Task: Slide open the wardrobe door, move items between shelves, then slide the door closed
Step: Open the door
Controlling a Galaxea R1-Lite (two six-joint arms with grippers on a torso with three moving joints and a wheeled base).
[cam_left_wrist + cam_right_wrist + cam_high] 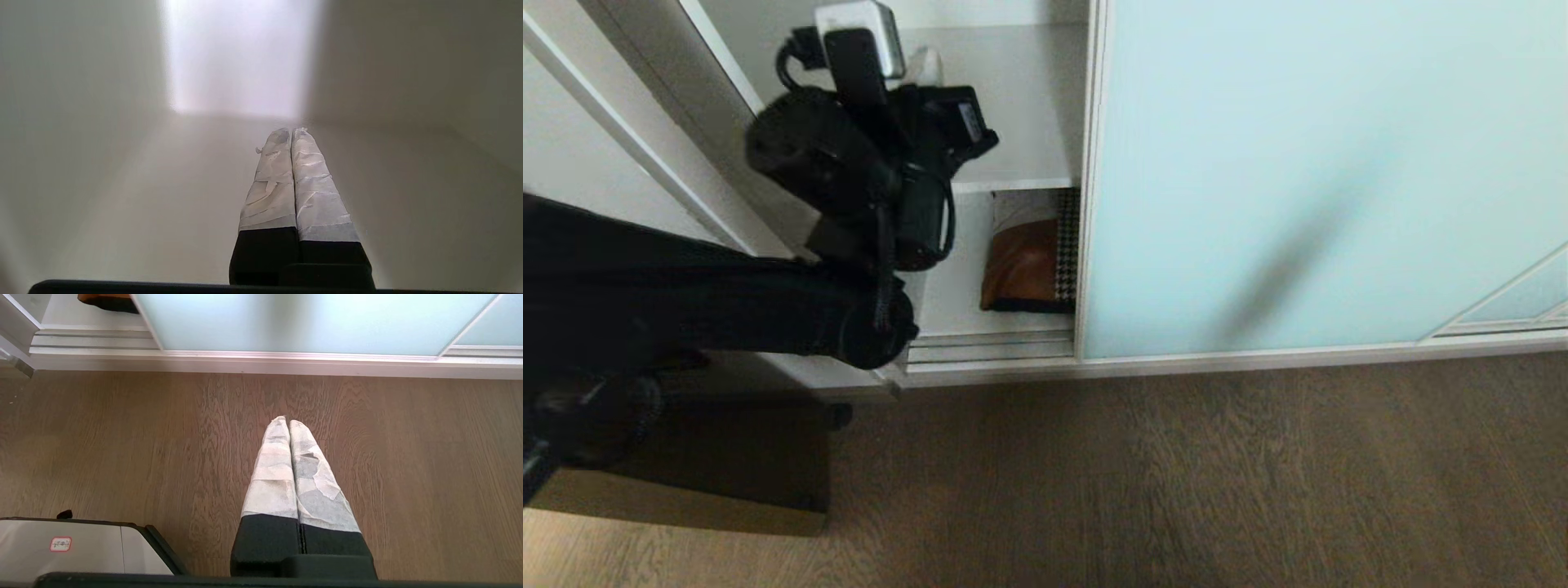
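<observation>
Cushion (1031, 260) on lower shelf (947, 302), untouched; L gripper (291, 132) jaws shut, empty; R gripper (289, 421) same

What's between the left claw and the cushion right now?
In the head view, a white shelf board lies between them: the shut left claw reaches into the compartment above it, and the cushion stands in the compartment below.
</observation>
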